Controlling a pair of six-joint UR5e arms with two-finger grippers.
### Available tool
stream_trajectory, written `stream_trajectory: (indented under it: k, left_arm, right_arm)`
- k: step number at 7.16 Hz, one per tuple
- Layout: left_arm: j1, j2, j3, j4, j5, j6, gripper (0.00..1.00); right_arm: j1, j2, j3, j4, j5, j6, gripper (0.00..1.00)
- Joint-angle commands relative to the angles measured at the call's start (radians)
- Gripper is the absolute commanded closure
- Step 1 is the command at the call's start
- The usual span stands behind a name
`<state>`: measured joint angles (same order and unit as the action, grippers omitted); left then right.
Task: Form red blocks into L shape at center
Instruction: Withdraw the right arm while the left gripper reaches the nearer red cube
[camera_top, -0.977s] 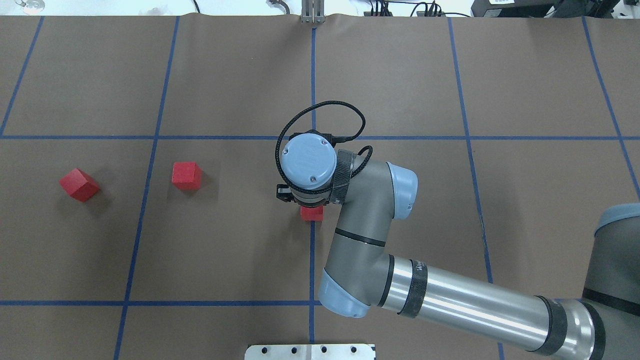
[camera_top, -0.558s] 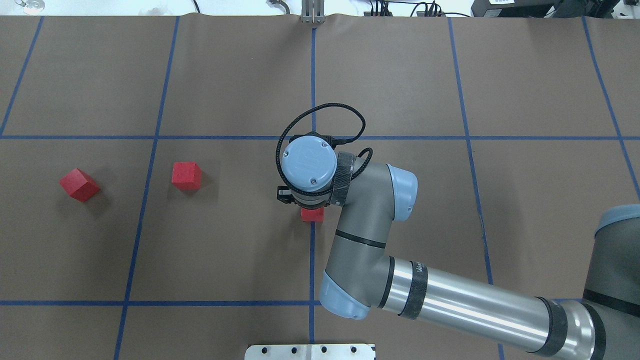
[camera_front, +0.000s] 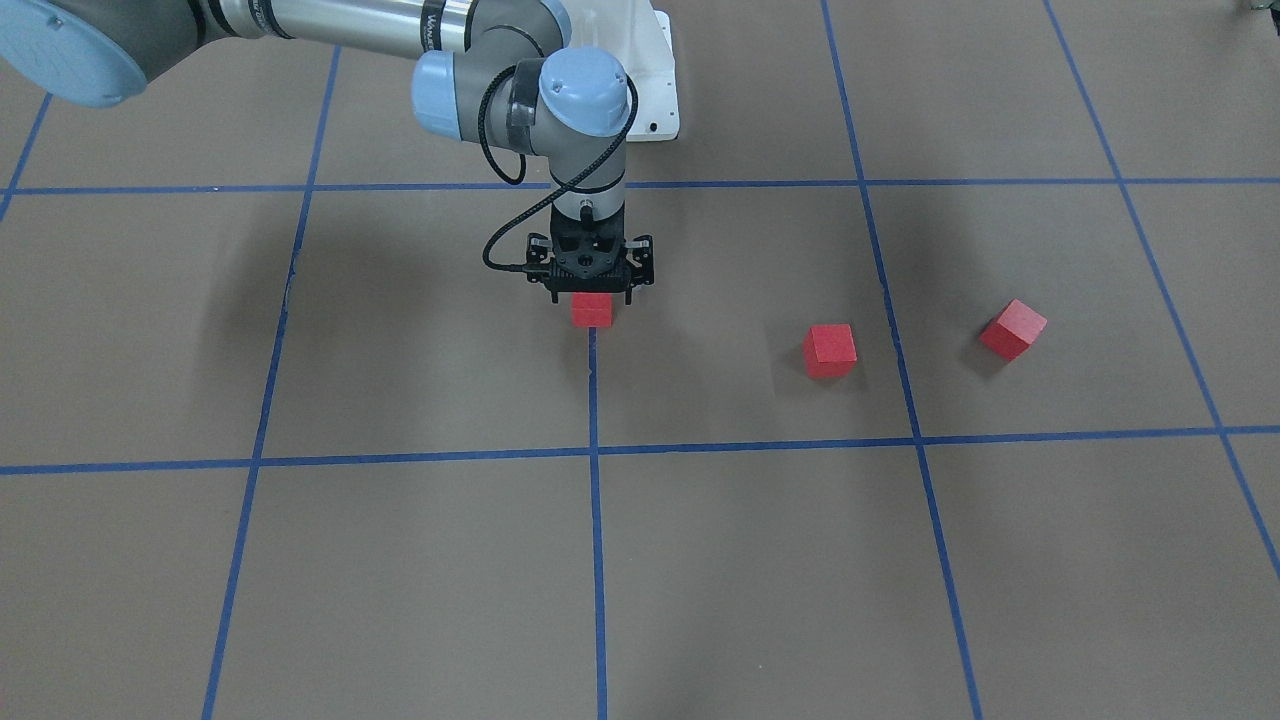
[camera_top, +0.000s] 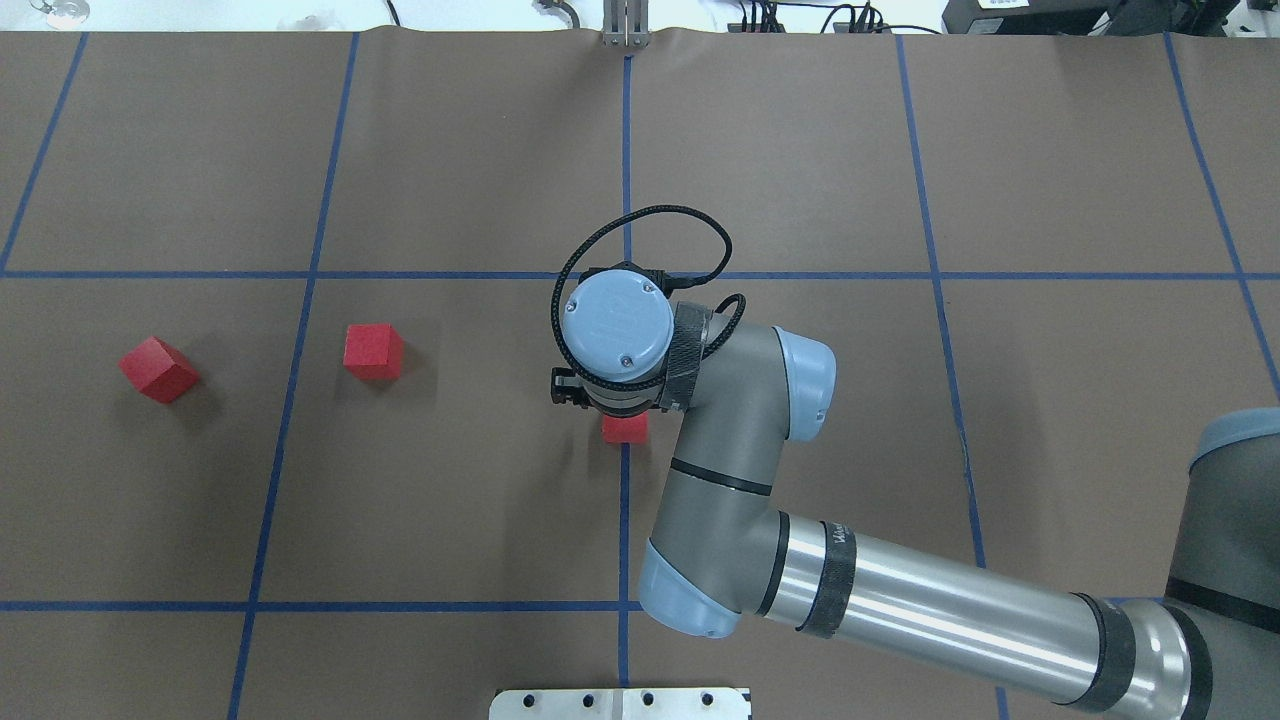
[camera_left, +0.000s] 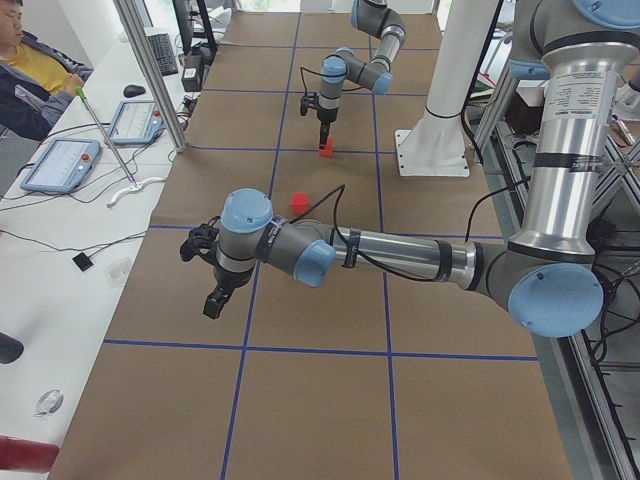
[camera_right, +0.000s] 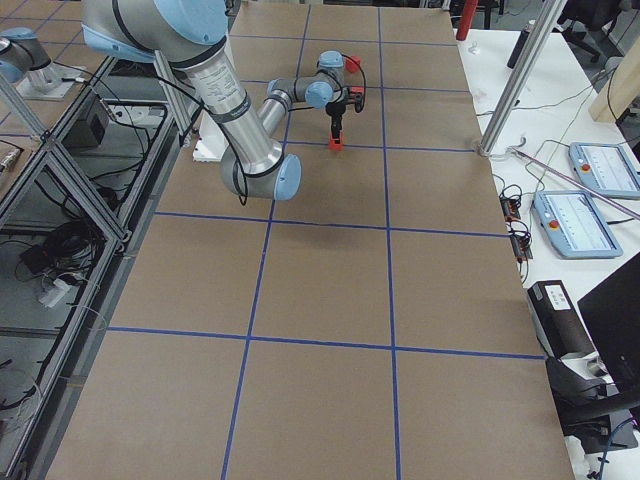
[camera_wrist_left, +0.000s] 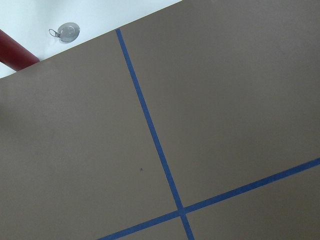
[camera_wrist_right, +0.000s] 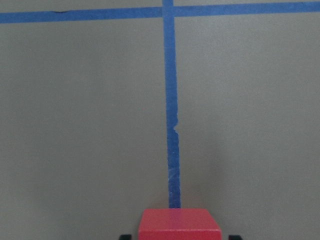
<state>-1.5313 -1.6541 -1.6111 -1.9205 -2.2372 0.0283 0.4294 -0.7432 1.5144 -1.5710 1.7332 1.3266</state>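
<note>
We see the right claw (camera_front: 591, 298) pointing straight down, low over the brown counter (camera_front: 400, 560), with one red block (camera_front: 592, 312) directly beneath it. The block sits between the claw's two tips and on the blue middle line (camera_front: 596, 400), which we judge is where the L is meant to start. In the wrist view, dark tips show on either side of the block. They have let go of it. The block appears to rest on the counter with its edges square to the line.

The second block (camera_front: 830, 350) lies well apart from the claw, toward the robot's left. The third block (camera_front: 1013, 328) lies farther out the same way and is turned at an angle. Both need bringing in beside the first, so we judge the task is in its early part.

The left claw (camera_left: 213, 303) hangs over bare counter, far from all three blocks, probably to stay clear. We cannot tell whether it is open or closed
</note>
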Motion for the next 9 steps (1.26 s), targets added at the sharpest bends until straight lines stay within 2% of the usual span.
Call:
stream_trajectory:
  k: [1,2,3,5,7,9]
  left_arm:
    - [0.038,-0.006,-0.015,-0.062,-0.001,-0.004,0.00]
    - [0.115,-0.021,-0.030,-0.111,-0.001,-0.005,0.00]
    - [0.207,-0.056,-0.045,-0.114,0.001,-0.106,0.00]
    - [0.427,-0.108,-0.114,-0.109,0.013,-0.468,0.00]
    - [0.601,-0.200,-0.113,-0.098,0.019,-0.734,0.00]
    - [0.729,-0.248,-0.107,-0.062,0.130,-0.920,0.00]
  right_arm:
    - [0.070,-0.028,0.132,-0.117,0.015,-0.012,0.00]
    - [0.151,-0.095,0.255,-0.171,0.075,-0.045,0.00]
    - [0.254,-0.154,0.306,-0.172,0.153,-0.166,0.00]
    - [0.479,-0.270,0.308,-0.161,0.236,-0.473,0.00]
    - [0.746,-0.414,0.293,-0.164,0.432,-0.904,0.00]
    - [0.924,-0.554,0.235,-0.164,0.532,-1.261,0.00]
